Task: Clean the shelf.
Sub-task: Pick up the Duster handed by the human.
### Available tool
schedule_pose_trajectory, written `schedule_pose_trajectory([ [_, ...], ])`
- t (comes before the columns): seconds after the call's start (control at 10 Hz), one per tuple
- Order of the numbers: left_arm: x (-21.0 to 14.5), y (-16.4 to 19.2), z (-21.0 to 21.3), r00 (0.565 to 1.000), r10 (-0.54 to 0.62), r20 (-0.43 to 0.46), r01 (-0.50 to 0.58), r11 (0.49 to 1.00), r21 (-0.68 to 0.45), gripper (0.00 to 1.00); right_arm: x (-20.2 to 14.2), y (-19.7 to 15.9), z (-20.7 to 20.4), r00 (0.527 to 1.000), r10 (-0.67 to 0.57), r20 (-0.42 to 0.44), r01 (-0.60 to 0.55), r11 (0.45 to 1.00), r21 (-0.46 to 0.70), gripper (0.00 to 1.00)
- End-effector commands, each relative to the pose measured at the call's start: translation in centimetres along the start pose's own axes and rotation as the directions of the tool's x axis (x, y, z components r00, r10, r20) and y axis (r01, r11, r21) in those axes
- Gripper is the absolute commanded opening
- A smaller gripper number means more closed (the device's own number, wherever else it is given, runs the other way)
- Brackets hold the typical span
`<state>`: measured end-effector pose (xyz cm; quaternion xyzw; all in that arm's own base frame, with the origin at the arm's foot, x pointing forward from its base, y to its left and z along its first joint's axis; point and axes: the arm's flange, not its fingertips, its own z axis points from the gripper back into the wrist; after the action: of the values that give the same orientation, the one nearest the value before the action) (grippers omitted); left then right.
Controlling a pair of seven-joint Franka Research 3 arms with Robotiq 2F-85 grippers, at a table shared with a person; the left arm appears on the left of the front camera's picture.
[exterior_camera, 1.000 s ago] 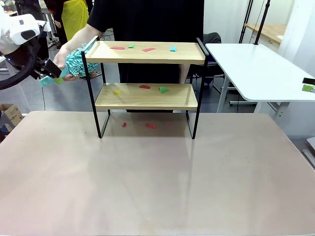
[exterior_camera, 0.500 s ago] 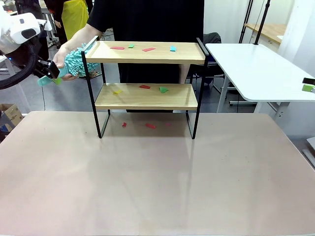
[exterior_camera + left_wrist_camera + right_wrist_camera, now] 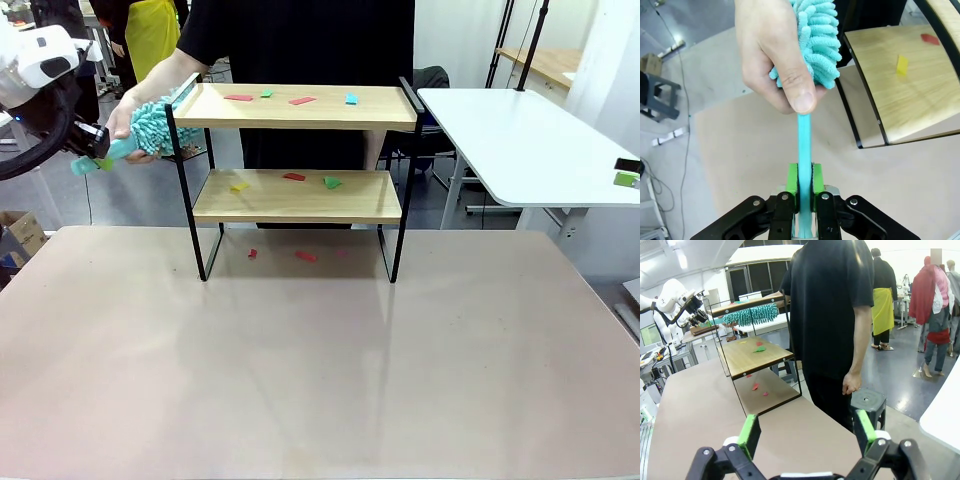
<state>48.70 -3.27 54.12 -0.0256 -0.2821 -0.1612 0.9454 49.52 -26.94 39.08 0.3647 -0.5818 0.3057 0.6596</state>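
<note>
Apparently mid-handover, the left gripper (image 3: 805, 177) clamps the duster handle (image 3: 804, 135), a person's hand (image 3: 771, 55) just beyond its jaws; the right gripper (image 3: 807, 431) gapes empty. Next: sweeping scraps (image 3: 302, 100) off the shelf (image 3: 300, 205).

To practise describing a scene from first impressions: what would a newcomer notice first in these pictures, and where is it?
The fluffy teal duster at the upper left corner of the shelf stands out: a person's hand grips its head while the left gripper is shut on its handle. Next come the small coloured scraps strewn over both wooden boards and the table beneath.
</note>
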Motion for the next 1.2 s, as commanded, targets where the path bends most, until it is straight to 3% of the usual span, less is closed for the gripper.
schedule_pose_trajectory([
  [0.0,0.06,0.25,0.37,1.0,0.023,-0.004,-0.023,1.0,-0.015,0.0,0.23,0.06,-0.13,1.0,0.005,0.0,-0.005,1.0,0.001,1.0],
  [0.4,0.23,0.56,0.48,0.998,0.054,0.018,-0.054,0.999,-0.005,0.0,0.23,0.06,-0.13,1.0,0.005,0.0,-0.005,1.0,0.001,1.0],
  [0.5,0.06,1.17,0.13,0.997,0.078,-0.026,-0.079,0.996,-0.04,0.0,0.23,0.06,-0.13,1.0,0.005,0.0,-0.005,1.0,0.001,1.0],
  [0.6,-0.04,0.28,0.06,1.0,0.028,-0.001,-0.028,1.0,0.001,0.0,0.23,0.06,-0.13,1.0,0.005,0.0,-0.005,1.0,0.001,1.0],
  [1.1,-0.04,0.28,0.06,1.0,0.028,-0.001,-0.028,1.0,0.001,0.0,0.23,0.06,-0.13,1.0,0.005,0.0,-0.005,1.0,0.001,1.0],
])
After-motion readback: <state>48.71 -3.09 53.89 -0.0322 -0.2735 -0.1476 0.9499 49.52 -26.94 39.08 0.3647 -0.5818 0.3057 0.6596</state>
